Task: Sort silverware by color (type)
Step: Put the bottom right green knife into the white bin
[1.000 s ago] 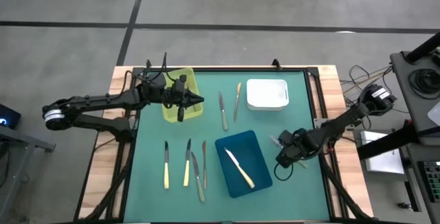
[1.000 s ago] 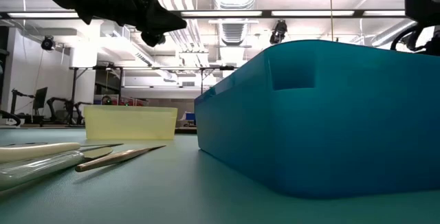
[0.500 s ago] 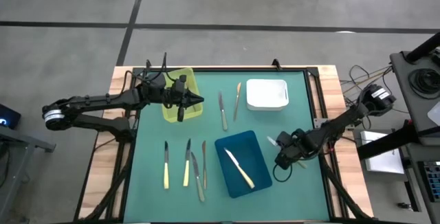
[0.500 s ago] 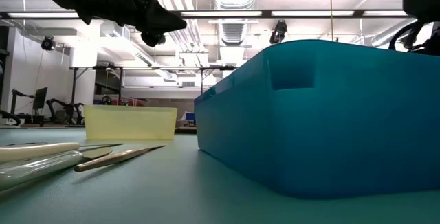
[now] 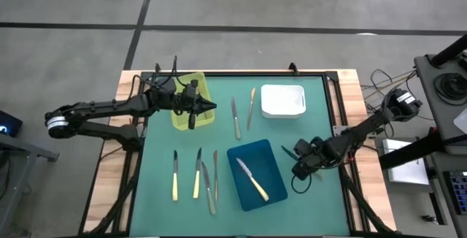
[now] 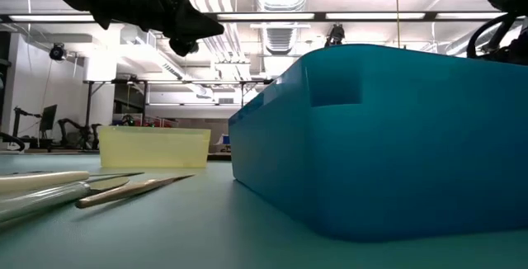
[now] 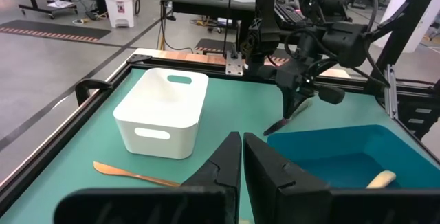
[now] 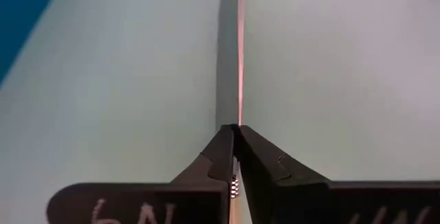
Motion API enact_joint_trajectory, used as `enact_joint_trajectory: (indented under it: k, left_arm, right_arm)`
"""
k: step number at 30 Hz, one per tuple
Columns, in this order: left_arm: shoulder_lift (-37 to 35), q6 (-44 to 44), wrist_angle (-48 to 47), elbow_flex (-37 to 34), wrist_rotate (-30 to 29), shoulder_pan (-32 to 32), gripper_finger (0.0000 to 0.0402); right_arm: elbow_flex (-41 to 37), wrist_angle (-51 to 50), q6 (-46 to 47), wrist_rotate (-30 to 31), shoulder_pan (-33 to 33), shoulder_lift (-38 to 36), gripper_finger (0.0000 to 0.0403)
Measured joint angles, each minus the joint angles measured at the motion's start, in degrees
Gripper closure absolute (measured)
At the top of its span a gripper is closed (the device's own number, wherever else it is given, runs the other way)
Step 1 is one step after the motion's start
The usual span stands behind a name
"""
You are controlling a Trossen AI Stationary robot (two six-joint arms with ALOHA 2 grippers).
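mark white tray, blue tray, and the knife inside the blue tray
white tray (image 5: pixel 283 100): high view, bare floor of the tray.
blue tray (image 5: pixel 268 163): high view, bare floor right of the knife.
knife in the blue tray (image 5: pixel 260 188): high view, cream handle.

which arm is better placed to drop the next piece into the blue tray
Right. The right gripper is shut on a thin utensil right beside the blue tray. The left gripper hangs shut and empty over the yellow tray, farther off.
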Motion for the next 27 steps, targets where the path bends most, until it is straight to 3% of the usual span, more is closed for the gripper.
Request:
enact_joint_trajectory:
  k: [10,27]
  left_arm:
    - [0.0,0.0,-0.1,0.0,0.0,0.0,0.0402]
    - [0.0,0.0,-0.2,0.0,0.0,0.0,0.0402]
  right_arm:
    - [1.6,-1.4,-3.9,4.3,0.3,1.3,0.0396]
    - [9.3,-12.9,-6.3,13.8,0.3,1.2,0.0395]
